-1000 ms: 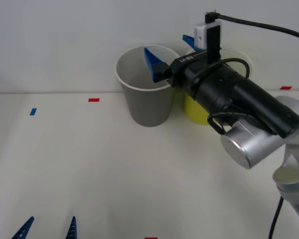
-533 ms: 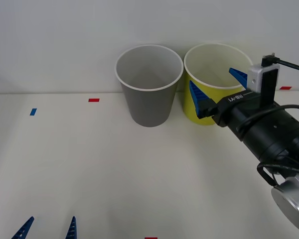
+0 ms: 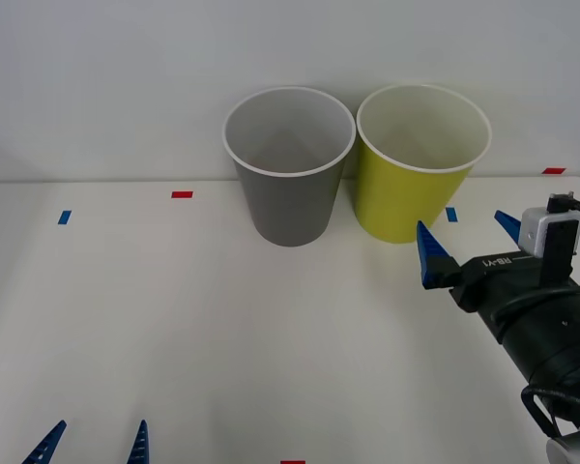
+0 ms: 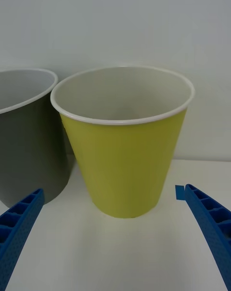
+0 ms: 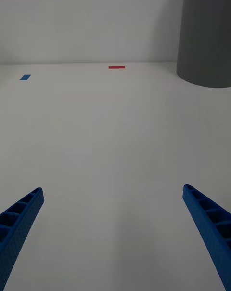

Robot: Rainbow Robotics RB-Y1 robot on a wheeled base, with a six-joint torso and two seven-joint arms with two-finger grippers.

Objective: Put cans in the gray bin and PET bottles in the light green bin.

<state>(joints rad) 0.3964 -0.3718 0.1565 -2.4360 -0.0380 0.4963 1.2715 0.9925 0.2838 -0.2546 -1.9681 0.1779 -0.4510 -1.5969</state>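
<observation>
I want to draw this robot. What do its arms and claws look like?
The right gripper has two pointed, ribbed blue fingers. Its arm is a fat black tube with small white lettering, a white box on top and black cables. The left gripper has matching blue fingers.

One piece of lettering showed in the front view: small white characters printed on the black cylindrical wrist housing of the right arm [image 3: 507, 263], at about four o'clock in that view, just behind the blue ribbed fingers. They read "RB-Y1". The tall round gray plastic bin with a white rim [image 3: 288, 164] and the tall round yellow-green plastic bin with a white rim [image 3: 418, 164] carried no lettering, label or brand. The small red and blue tape marks on the white table [image 3: 174, 319] were plain, without characters.
</observation>
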